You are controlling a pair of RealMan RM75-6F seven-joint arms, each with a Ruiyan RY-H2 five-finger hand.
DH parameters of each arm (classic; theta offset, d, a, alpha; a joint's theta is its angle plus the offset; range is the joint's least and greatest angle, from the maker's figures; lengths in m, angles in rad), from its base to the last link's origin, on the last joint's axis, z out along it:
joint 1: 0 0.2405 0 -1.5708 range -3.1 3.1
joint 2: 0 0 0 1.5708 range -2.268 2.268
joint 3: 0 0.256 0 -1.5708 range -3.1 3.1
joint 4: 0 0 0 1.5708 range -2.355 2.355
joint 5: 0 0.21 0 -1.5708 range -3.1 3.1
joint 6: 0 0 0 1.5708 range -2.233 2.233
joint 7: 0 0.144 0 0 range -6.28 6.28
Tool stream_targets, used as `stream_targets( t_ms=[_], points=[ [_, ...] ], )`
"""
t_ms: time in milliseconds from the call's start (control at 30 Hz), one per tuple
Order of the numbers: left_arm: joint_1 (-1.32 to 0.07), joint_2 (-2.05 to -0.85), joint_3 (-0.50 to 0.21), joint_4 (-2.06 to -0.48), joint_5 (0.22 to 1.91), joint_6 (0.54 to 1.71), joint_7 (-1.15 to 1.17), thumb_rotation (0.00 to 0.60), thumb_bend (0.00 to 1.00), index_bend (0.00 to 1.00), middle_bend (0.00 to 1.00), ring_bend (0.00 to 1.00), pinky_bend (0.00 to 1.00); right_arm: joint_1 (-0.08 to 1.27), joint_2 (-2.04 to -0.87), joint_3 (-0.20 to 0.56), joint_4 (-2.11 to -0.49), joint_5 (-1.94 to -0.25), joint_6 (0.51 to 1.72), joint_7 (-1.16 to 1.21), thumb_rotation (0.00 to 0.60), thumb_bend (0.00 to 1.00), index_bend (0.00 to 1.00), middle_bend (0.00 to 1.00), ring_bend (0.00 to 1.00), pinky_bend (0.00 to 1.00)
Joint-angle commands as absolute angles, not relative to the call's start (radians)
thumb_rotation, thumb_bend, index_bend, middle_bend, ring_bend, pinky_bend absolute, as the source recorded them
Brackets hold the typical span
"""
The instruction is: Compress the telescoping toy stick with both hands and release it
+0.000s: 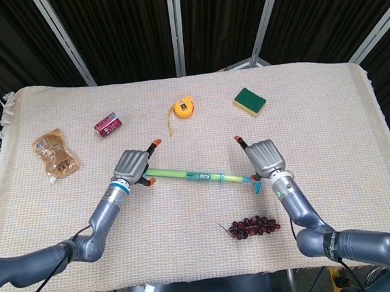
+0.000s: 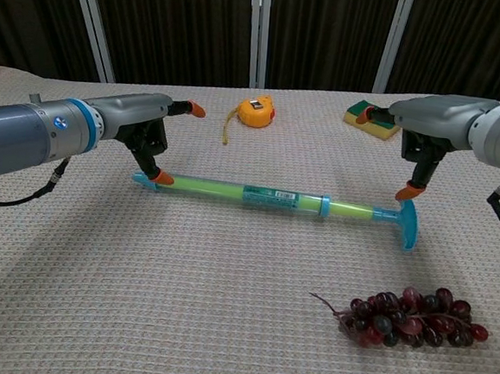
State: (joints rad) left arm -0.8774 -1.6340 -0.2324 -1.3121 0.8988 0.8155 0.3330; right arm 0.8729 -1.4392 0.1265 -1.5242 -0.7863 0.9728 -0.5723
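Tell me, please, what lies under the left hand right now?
Under the left hand lies the near end of the toy stick, resting on the woven cloth; the hand's fingers are spread over it. From above, the hand covers that tip, so contact is unclear.

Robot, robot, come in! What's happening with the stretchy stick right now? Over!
Left hand open, right hand open, both over the stick ends. Toy stick lying on the tablecloth. Grapes nearby, not in the way.
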Motion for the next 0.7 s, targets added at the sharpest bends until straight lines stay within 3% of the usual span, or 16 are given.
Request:
stream_targets(
  t_ms=[33, 200, 267, 300, 333, 367, 433, 467, 533, 600, 700],
  points=[
    [-0.848, -1.579, -0.228, -1.369, 0.905, 0.853, 0.327, 0.600, 0.22, 0.05, 0.89, 0.87, 1.00, 0.841, -1.398, 0.111, -1.560, -0.827, 1.001, -0.547, 0.600, 0.00, 0.00, 0.95, 1.00, 1.00],
    [-0.785, -1.462, -0.212, -1.484, 0.951, 0.924, 0.302, 0.600, 0.21, 0.10, 0.81, 0.80, 0.99, 0.763, -1.299, 0.086, -1.628, -0.939, 1.070, -0.464, 0.600, 0.00, 0.00, 0.89, 0.95, 0.99],
    [-0.743, -1.407, -0.200, -1.537, 0.996, 0.976, 0.275, 0.600, 0.18, 0.11, 0.70, 0.71, 0.90, 0.719, -1.252, 0.074, -1.652, -1.000, 1.107, -0.407, 0.600, 0.00, 0.00, 0.82, 0.89, 0.94],
    [-0.707, -1.372, -0.191, -1.564, 1.026, 1.024, 0.254, 0.600, 0.16, 0.10, 0.64, 0.66, 0.83, 0.686, -1.220, 0.066, -1.664, -1.033, 1.137, -0.365, 0.600, 0.00, 0.00, 0.76, 0.84, 0.88],
    [-0.666, -1.337, -0.173, -1.595, 1.058, 1.078, 0.241, 0.600, 0.11, 0.07, 0.53, 0.56, 0.71, 0.649, -1.189, 0.054, -1.676, -1.067, 1.173, -0.320, 0.600, 0.00, 0.00, 0.69, 0.78, 0.81],
    [-0.648, -1.320, -0.162, -1.613, 1.078, 1.099, 0.234, 0.600, 0.06, 0.04, 0.37, 0.42, 0.55, 0.633, -1.176, 0.047, -1.680, -1.095, 1.187, -0.294, 0.600, 0.00, 0.00, 0.64, 0.74, 0.76],
    [-0.595, -1.270, -0.129, -1.661, 1.119, 1.153, 0.223, 0.600, 0.01, 0.00, 0.12, 0.15, 0.26, 0.582, -1.144, 0.024, -1.670, -1.171, 1.229, -0.218, 0.600, 0.00, 0.00, 0.45, 0.54, 0.55],
    [-0.573, -1.253, -0.115, -1.681, 1.137, 1.178, 0.222, 0.600, 0.00, 0.00, 0.03, 0.05, 0.12, 0.561, -1.136, 0.014, -1.660, -1.200, 1.251, -0.193, 0.600, 0.00, 0.00, 0.38, 0.46, 0.47],
    [-0.524, -1.228, -0.086, -1.715, 1.172, 1.244, 0.235, 0.600, 0.00, 0.00, 0.00, 0.00, 0.01, 0.517, -1.131, -0.004, -1.631, -1.260, 1.309, -0.160, 0.600, 0.00, 0.00, 0.16, 0.19, 0.19],
    [-0.469, -1.206, -0.049, -1.755, 1.209, 1.315, 0.257, 0.600, 0.00, 0.00, 0.00, 0.00, 0.00, 0.468, -1.129, -0.027, -1.605, -1.321, 1.372, -0.128, 0.600, 0.00, 0.00, 0.04, 0.04, 0.04],
    [-0.398, -1.188, -0.006, -1.793, 1.261, 1.398, 0.261, 0.600, 0.00, 0.00, 0.00, 0.00, 0.00, 0.400, -1.122, -0.052, -1.587, -1.380, 1.451, -0.101, 0.600, 0.00, 0.00, 0.00, 0.00, 0.00]
  ],
)
